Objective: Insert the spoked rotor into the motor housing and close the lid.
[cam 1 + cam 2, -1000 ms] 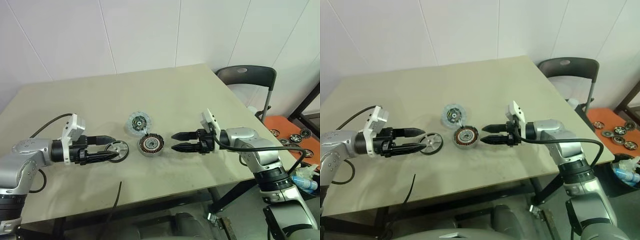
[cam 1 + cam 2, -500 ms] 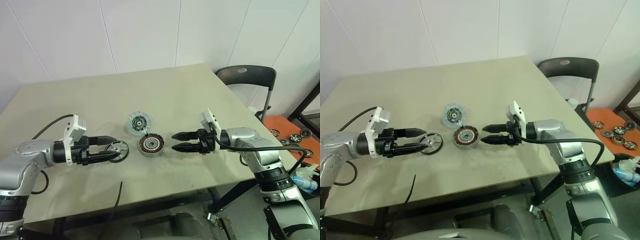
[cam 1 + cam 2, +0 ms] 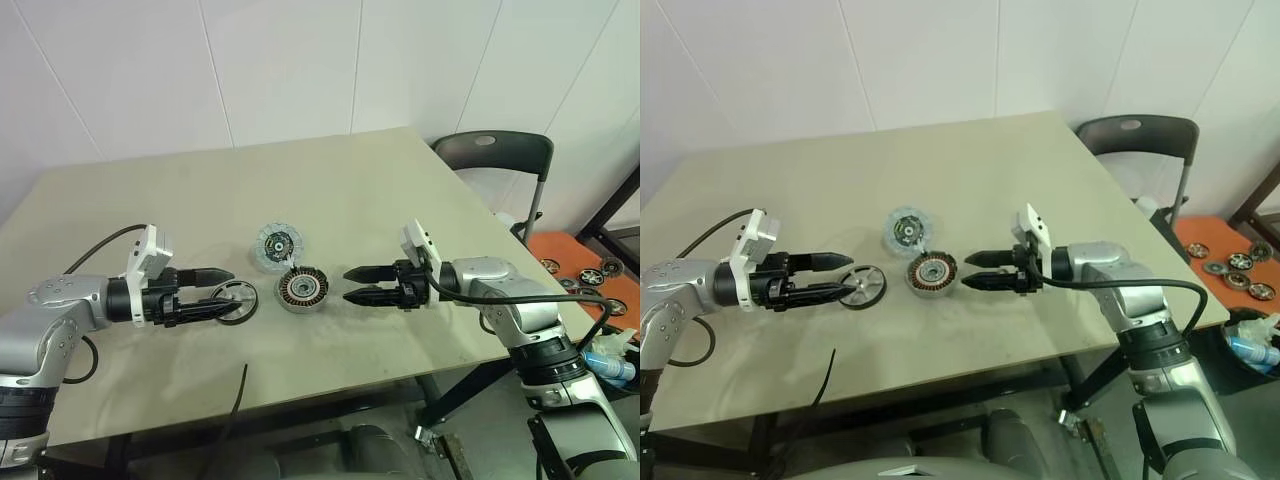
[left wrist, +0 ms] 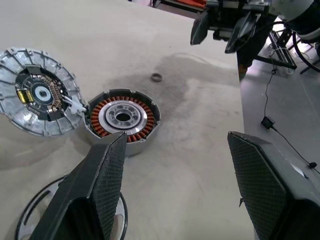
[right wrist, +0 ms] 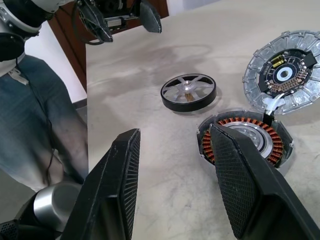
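Nothing of the task looks done yet. The spoked rotor [image 5: 188, 93] lies flat on the table [image 3: 400, 180], to the robot's left of the motor housing [image 3: 303, 289] and apart from it. The housing sits open, its copper windings and silver centre bare. The lid [image 3: 277, 244] lies flat just behind the housing, touching or nearly touching its rim; a small white tab seems to bridge them, though I cannot tell whether it is a hinge. A small metal ring [image 4: 156, 76] lies loose on the table beyond the housing.

The left gripper [image 3: 226, 293] is spread open and empty, its fingertips at the rotor, one finger above the rim and one by its near edge. The right gripper [image 3: 351, 284] hovers open and empty just to the right of the housing.

Left to do: grasp the rotor, seat it in the housing, close the lid.
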You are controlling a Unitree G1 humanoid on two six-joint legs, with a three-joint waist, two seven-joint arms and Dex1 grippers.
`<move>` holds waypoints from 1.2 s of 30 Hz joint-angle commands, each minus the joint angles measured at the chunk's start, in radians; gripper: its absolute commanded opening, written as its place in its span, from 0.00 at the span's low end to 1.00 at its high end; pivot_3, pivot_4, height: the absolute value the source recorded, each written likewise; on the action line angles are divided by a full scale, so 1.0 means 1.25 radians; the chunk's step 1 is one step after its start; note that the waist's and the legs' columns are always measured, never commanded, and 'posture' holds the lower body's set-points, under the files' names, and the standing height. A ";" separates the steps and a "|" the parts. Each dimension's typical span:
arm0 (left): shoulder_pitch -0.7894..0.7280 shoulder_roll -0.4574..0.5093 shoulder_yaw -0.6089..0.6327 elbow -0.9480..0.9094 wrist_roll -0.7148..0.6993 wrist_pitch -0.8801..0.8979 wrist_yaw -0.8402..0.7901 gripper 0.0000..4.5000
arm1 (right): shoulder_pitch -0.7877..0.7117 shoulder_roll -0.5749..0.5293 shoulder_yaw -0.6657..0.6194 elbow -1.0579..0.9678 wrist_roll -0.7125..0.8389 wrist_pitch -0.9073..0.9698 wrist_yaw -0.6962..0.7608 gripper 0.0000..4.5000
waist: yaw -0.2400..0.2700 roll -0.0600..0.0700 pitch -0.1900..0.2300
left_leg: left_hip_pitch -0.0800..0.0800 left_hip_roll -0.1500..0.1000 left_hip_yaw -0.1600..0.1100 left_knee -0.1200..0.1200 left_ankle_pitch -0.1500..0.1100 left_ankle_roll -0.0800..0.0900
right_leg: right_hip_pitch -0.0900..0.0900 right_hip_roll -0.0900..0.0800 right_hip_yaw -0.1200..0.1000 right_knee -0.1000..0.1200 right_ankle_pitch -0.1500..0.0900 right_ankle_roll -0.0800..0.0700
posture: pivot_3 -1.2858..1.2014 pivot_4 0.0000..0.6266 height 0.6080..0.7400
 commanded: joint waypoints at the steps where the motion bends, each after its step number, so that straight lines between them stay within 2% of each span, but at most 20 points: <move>1: -0.028 0.003 -0.001 -0.003 -0.003 -0.004 -0.003 0.76 | 0.002 0.007 -0.029 -0.034 0.014 -0.011 -0.013 0.50 | 0.001 0.000 0.000 | 0.000 0.000 0.000 0.000 0.000 0.000 | 0.000 0.000 0.000 0.000 0.000 0.000 | 0.52 0.00 1.00; 25: -0.042 -0.037 -0.045 0.012 0.016 -0.026 -0.008 0.76 | -0.009 -0.007 -0.027 -0.039 0.008 -0.006 -0.019 0.50 | 0.000 -0.001 0.001 | 0.000 0.000 0.000 0.000 0.000 0.000 | 0.000 0.000 0.000 0.000 0.000 0.000 | 0.52 0.00 1.00; 36: -0.050 -0.025 -0.045 0.020 0.013 -0.022 -0.022 0.76 | 0.002 0.013 -0.021 -0.058 0.019 0.001 -0.040 0.50 | 0.001 -0.001 0.001 | 0.000 0.000 0.000 0.000 0.000 0.000 | 0.000 0.000 0.000 0.000 0.000 0.000 | 0.52 0.00 1.00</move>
